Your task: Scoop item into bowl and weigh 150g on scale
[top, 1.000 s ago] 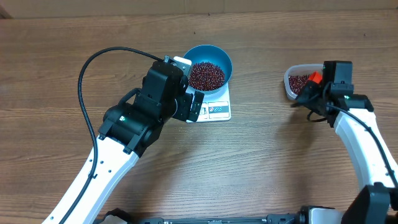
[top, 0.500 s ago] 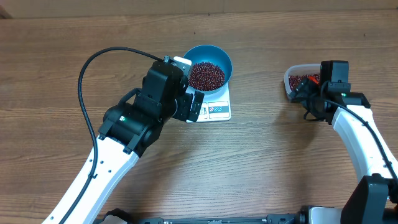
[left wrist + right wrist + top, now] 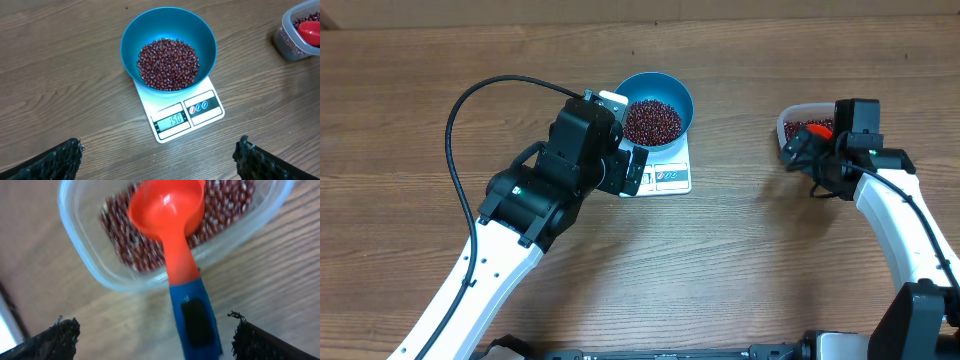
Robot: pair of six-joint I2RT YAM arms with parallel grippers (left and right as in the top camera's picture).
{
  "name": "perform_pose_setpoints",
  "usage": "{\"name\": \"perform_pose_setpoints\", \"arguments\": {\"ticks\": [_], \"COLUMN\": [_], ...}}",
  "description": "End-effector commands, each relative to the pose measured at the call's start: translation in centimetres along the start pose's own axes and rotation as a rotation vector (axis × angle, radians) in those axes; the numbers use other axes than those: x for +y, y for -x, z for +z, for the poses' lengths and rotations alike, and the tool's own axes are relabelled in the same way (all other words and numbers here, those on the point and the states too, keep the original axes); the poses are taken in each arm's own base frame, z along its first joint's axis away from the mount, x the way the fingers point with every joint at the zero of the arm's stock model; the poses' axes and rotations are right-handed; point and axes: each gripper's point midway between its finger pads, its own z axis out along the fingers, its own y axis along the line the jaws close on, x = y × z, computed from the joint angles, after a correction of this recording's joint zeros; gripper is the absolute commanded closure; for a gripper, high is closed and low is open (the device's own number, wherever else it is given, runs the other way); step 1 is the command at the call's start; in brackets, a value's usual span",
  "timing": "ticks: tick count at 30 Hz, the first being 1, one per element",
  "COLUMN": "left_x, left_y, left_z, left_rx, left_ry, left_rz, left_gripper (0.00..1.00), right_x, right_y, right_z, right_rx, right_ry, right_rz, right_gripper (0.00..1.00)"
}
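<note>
Your left gripper point(image 3: 157, 161) is wide open and holds nothing. Just ahead of it sits the scale point(image 3: 202, 107), with the bowl point(image 3: 200, 27) on top and the beans point(image 3: 168, 64) heaped inside. The display point(image 3: 172, 120), on the edge nearest the gripper, reads 150, so the weighing looks done.

Your right gripper point(image 3: 152, 342) is also spread wide and empty. The scoop point(image 3: 167, 210) has its blue handle lying between the fingers with a gap on either side. Its red cup rests just ahead in the tub point(image 3: 85, 275), on the beans left there.

The danger now is undoing a good reading.
- **Left arm:** It hangs well above the scale. If you lower or swing it carelessly, a finger could press the scale or nudge the bowl. That would shift the number or slop beans onto the surface point(image 3: 60, 75).
- **Right arm:** The handle is inside the open jaws. A sideways pull could hook it and lever the cup up, flinging beans or dragging the light tub over.

Back the right gripper straight away from the tub along the line of the handle, and lift the left one up before moving it across. Don't close either gripper, and don't add or remove any beans.
</note>
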Motion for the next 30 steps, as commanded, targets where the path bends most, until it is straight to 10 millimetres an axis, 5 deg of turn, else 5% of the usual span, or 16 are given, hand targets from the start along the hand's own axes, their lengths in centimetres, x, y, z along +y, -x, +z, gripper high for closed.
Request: {"name": "perform_pose_setpoints", "arguments": {"ticks": [1,13,30], "left_x": [-0.1,-0.1,-0.1], "left_y": [0.9,0.9,0.9], "left_z": [-0.9,-0.9,-0.9], "left_rx": [-0.032,-0.032,-0.032], "left_ry": [-0.012,-0.012,-0.012], "left_rz": [0.014,0.014,0.013], "left_gripper": [0.01,0.01,0.01], "right_x": [0.0,-0.5,0.0], "right_y": [1.2,4.2,4.0], "right_z": [-1.4,-10.2,-10.5], "right_rx": [-0.015,-0.081,-0.08], "right_ry": [-0.017,-0.105,-0.07], "right_rz": [-0.167,-0.253,-0.249], "right_gripper": [0.0,0.0,0.0]}}
